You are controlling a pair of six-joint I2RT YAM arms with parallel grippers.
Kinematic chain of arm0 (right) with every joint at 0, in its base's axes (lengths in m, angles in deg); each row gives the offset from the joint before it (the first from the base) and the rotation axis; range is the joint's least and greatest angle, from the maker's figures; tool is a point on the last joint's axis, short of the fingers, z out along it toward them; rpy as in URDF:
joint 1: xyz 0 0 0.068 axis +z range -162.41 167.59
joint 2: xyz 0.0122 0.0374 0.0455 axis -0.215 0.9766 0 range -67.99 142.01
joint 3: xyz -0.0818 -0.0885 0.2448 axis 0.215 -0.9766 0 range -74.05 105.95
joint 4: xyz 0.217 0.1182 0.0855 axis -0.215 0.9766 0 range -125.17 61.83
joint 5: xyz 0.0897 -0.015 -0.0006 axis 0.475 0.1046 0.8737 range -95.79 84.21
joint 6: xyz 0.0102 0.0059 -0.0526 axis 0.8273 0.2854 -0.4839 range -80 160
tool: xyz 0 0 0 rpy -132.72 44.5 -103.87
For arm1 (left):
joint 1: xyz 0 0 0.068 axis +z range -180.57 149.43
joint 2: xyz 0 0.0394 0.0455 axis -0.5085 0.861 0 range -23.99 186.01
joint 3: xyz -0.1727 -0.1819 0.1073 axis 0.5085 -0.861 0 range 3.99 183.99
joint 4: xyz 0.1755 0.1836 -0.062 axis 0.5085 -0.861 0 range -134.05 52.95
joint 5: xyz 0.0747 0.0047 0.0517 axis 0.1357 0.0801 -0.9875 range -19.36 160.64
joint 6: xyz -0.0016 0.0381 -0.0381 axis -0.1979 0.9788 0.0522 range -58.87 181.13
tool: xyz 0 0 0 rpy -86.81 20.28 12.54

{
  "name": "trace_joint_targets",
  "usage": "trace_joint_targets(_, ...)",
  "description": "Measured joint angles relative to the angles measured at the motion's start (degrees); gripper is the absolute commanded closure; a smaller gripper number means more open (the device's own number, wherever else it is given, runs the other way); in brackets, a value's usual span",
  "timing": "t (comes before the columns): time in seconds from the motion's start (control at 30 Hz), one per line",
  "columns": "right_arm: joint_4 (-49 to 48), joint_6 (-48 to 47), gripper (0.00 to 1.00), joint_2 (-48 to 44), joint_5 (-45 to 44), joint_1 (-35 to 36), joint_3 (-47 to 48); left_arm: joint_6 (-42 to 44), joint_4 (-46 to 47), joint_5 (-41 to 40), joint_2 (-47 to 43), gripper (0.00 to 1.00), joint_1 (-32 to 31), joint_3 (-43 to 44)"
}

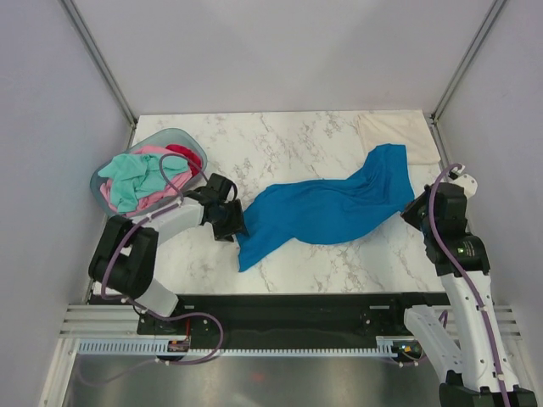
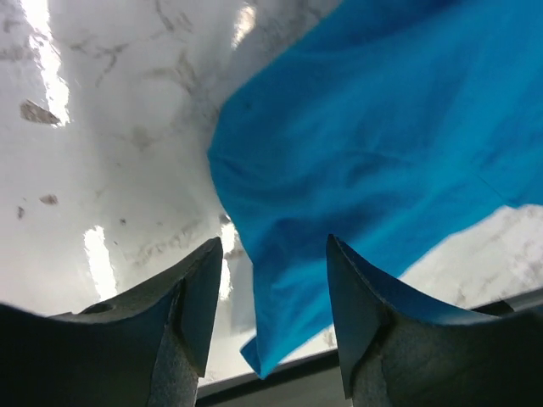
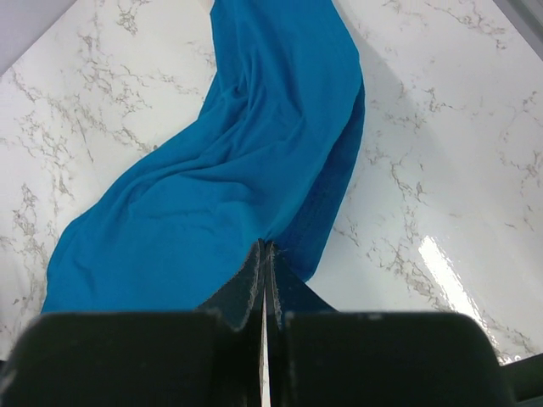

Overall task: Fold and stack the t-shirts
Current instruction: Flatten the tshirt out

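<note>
Shirt first: bright blue short-sleeved cloth t-shirt (image 1: pixel 331 208) lies stretched in a long rumpled band on the white marble-patterned table (image 1: pixel 288 144). In the top view it runs from about 8 o'clock of the table centre up toward 2 o'clock.

Left gripper (image 1: pixel 233 222) sits at the shirt's 8 o'clock end with its jaws wide apart. In the left wrist view the blue hem hangs loose between the two fingers (image 2: pixel 199 288), not clamped.

Right gripper (image 1: pixel 416 212) is at the shirt's 3 o'clock edge. In the right wrist view its fingers are pressed together, with the blue cloth pinched at the tips.

Cream cloth t-shirt (image 1: pixel 399 136) lies flat in the table's 1 o'clock corner, touching the blue shirt's far end.

Pale blue-grey oval plastic basket (image 1: pixel 174 134) stands at 10 o'clock. It holds a crumpled mint green t-shirt (image 1: pixel 131 174), a pink t-shirt (image 1: pixel 157 201) and a red t-shirt (image 1: pixel 185 157).
</note>
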Motion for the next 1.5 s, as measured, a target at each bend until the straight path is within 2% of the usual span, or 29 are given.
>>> trace_joint_targets(0.07,-0.50,-0.11,1.00,-0.09,0.20,0.00,0.00,0.20,0.83,-1.79,2.86,0.50,0.00,0.11)
trace_joint_targets(0.1,-0.68,-0.13,1.00,-0.09,0.24,0.00,0.00,0.48,0.83,-2.54,4.52,0.59,0.00,0.44)
trace_joint_targets(0.13,-0.87,-0.15,1.00,-0.11,0.46,0.00,0.00,0.55,0.37,-2.58,5.29,0.83,0.07,1.40)
trace_joint_targets(0.17,-1.07,-0.20,1.00,-0.09,0.59,0.00,0.00,0.83,0.74,-3.45,6.29,0.91,0.04,2.47)
trace_joint_targets(0.27,-1.51,-0.39,1.00,0.13,1.01,0.00,-0.02,2.16,0.85,-4.28,9.18,0.98,-0.11,5.88)
trace_joint_targets(0.57,-3.10,-0.63,1.00,1.38,1.05,0.00,-2.51,4.20,-2.80,-9.03,10.97,0.98,-0.31,23.30)
trace_joint_targets(0.8,-4.07,-0.50,1.00,2.97,1.03,0.00,-2.80,7.67,-2.97,-11.52,20.24,0.98,-0.09,33.99)
trace_joint_targets(0.9,-4.61,-0.28,1.00,3.78,1.07,0.00,-3.02,9.79,-3.04,-10.58,23.61,0.73,0.57,38.45)
trace_joint_targets(0.93,-4.66,-0.22,1.00,4.09,1.07,0.00,-3.04,10.45,-2.99,-9.94,24.48,0.61,0.87,40.00)
trace_joint_targets(1.0,-4.90,-0.09,1.00,4.63,1.09,0.00,-3.04,11.37,-2.99,-9.70,25.00,0.53,1.44,41.68)
trace_joint_targets(1.1,-5.29,-0.02,1.00,4.83,1.20,0.00,-3.06,11.56,-3.34,-10.54,22.43,0.52,1.92,39.74)
trace_joint_targets(1.3,-6.71,0.33,1.00,4.83,2.69,0.00,-3.41,10.88,-4.72,-9.97,8.44,0.53,2.58,22.47)
trace_joint_targets(1.5,-7.08,0.33,1.00,4.68,3.93,0.00,-3.65,8.04,-3.26,-6.47,7.93,0.57,5.33,12.37)
